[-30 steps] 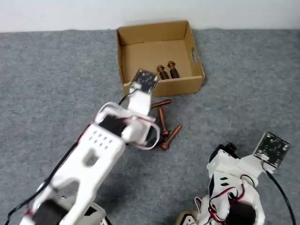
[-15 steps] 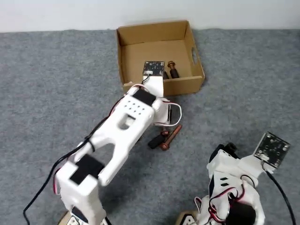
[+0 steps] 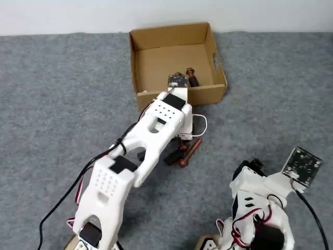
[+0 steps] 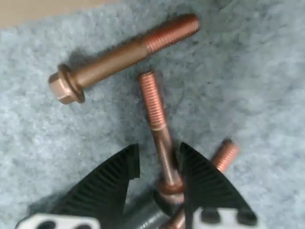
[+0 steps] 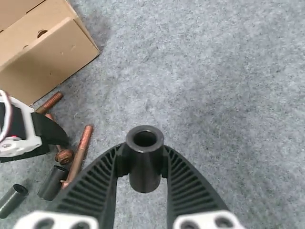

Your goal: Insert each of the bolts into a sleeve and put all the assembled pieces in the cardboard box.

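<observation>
Three copper bolts lie on the grey carpet in front of the cardboard box (image 3: 177,57). My left gripper (image 4: 158,151) is open and low over them, its fingers astride the shank of the middle bolt (image 4: 159,129). A second bolt (image 4: 124,57) lies beyond it and a third (image 4: 224,155) beside it. My right gripper (image 5: 143,157) is shut on a black sleeve (image 5: 144,143), held upright with its bore showing, above the carpet. Two assembled pieces (image 3: 191,77) rest inside the box near its front wall.
Two loose black sleeves (image 5: 50,181) (image 5: 12,198) lie on the carpet next to the bolts. The left arm (image 3: 151,135) stretches across the middle towards the box front. The right arm (image 3: 260,208) sits at the near right, with bare carpet around it.
The left arm has swung right and stretched out, bringing its gripper down over the bolts in front of the box. The right arm has kept still with the sleeve.
</observation>
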`<state>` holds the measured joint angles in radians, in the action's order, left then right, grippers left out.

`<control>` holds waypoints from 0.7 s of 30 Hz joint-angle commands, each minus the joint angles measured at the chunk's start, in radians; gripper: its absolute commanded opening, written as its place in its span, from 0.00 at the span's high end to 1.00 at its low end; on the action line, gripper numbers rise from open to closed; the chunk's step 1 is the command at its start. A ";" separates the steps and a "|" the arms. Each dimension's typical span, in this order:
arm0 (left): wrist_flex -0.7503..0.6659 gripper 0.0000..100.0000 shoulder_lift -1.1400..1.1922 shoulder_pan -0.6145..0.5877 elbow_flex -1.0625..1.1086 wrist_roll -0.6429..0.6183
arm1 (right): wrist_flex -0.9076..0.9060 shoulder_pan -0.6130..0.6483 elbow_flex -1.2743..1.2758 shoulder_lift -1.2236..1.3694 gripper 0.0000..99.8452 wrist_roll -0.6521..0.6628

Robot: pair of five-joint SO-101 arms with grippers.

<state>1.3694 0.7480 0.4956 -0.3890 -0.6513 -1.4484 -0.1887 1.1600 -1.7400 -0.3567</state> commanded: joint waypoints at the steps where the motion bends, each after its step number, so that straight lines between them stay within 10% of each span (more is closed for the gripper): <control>1: 0.054 0.87 0.035 0.005 -0.090 -0.008 | 0.004 -0.012 -0.003 -0.008 0.99 0.006; 13: 0.388 1.00 0.072 -0.005 -0.366 -0.021 | 0.004 -0.010 -0.003 -0.008 0.99 -0.020; 21: 0.385 1.00 -0.075 -0.046 -0.271 -0.396 | 0.004 -0.010 -0.003 -0.008 0.99 -0.020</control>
<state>1.7238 0.8002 0.4695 -0.6897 -0.9076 -1.4484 -0.1887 1.1600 -1.7446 -0.3659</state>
